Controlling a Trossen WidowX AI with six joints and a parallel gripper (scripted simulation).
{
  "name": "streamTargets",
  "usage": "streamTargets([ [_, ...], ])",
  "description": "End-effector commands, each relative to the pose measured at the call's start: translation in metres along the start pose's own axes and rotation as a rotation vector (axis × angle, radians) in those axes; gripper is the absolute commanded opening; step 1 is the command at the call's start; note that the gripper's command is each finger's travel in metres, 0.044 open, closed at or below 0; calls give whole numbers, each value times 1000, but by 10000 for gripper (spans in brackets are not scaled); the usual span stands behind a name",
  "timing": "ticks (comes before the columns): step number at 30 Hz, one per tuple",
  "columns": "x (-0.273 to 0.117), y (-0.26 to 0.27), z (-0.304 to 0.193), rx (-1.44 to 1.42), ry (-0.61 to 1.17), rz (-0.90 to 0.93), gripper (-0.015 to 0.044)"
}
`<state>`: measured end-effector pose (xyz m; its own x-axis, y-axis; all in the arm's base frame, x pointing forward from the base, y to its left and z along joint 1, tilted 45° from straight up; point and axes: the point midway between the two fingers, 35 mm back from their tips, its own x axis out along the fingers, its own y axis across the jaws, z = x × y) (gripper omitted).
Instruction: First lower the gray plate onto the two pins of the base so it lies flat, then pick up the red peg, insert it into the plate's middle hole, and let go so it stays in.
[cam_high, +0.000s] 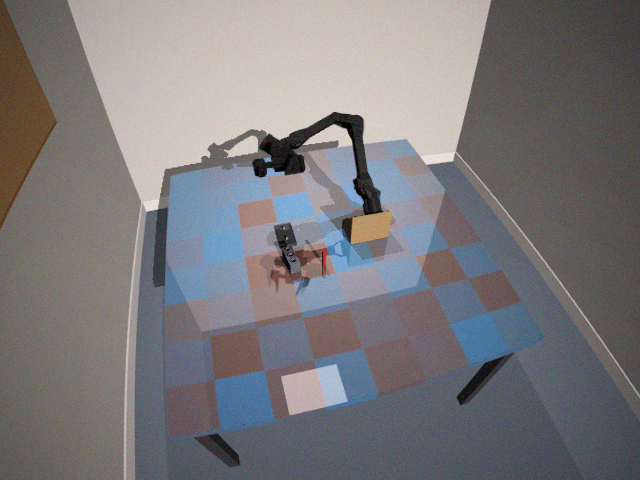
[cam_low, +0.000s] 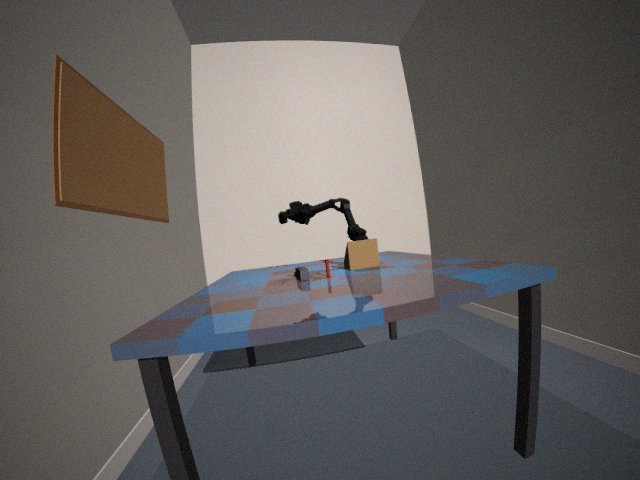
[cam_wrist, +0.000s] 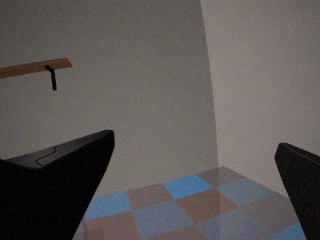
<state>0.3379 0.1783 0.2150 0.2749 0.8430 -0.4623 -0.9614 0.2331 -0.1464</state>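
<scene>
My gripper (cam_high: 277, 166) (cam_low: 292, 219) (cam_wrist: 198, 146) is open and empty, high above the back left of the table. In the wrist view its fingers point at the walls and a table corner. A flat dark gray piece (cam_high: 287, 239) with two light spots lies on the table. A longer gray block (cam_high: 294, 266) (cam_low: 304, 274) with several round marks on top sits just in front of it, touching or nearly so. I cannot tell surely which is plate and which is base. The red peg (cam_high: 324, 262) (cam_low: 327, 268) stands about upright to the block's right, apart from it.
A tan box-like panel (cam_high: 370, 227) (cam_low: 363, 254) stands in front of the arm's foot, right of the peg. The checkered table (cam_high: 330, 330) (cam_low: 289, 313) bears everything. A pale wall (cam_high: 268, 62) rises behind the arm. A brown board (cam_low: 111, 144) (cam_wrist: 25, 69) hangs on the left wall.
</scene>
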Motion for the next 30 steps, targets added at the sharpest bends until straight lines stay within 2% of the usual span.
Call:
streamTargets([
  [1,-45,-37,-21,53,43,-146,440],
  [8,-154,-86,-71,183,137,-440,440],
  [15,-273,-92,-118,325,240,-724,440],
  [22,-388,-54,-157,483,351,-997,440],
  [30,-500,37,-182,691,483,-1300,440],
])
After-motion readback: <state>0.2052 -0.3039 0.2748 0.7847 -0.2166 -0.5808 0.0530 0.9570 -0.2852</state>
